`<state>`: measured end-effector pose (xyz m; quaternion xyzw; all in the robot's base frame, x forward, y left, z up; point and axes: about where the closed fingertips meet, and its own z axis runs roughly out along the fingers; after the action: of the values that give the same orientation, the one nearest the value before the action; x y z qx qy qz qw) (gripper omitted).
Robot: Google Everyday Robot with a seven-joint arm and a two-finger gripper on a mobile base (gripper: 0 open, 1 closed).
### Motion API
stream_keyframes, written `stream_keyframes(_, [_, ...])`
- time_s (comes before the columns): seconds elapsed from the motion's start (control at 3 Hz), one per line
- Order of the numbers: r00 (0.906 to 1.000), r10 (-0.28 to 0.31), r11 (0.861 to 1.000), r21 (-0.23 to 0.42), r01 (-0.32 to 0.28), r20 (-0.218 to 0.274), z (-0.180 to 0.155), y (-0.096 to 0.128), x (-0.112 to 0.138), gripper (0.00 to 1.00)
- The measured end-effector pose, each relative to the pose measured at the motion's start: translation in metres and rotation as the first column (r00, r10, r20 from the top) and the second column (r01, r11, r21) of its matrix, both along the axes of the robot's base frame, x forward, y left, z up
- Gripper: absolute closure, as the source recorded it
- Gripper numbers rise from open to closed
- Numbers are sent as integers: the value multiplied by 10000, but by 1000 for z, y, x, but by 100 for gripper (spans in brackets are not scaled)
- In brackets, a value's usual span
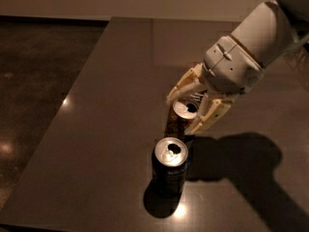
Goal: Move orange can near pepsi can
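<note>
The orange can [175, 122] stands upright on the dark table, its silver top between the cream fingers of my gripper [191, 105]. The gripper comes in from the upper right and is shut on the orange can near its top. One finger [181, 84] is on the can's far left side, the other [208, 120] on its right. The pepsi can [170, 168], dark navy with a shiny silver top, stands upright just in front of the orange can, with a very small gap between them.
The dark table [120, 81] ends at its left edge, with the brown floor [34, 81] beyond. The white arm [256, 47] reaches in from the upper right and casts a broad shadow [241, 163] on the table's right side.
</note>
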<state>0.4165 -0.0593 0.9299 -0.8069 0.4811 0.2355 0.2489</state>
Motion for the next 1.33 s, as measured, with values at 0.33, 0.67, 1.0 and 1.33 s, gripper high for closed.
stream_keyframes(0.33, [9999,163,9997,-157,-163,16,-4,-5,-10,100])
stream_keyframes(0.67, [9996,284,9991,-310,-283,24,-6,-6,-15,83])
stream_keyframes(1.0, [9987,513,9975,-475,-515,-55,-9,-6,-19,60])
stream_keyframes(1.33, [9972,723,9960,-522,-732,-188,-11,-5,-21,36])
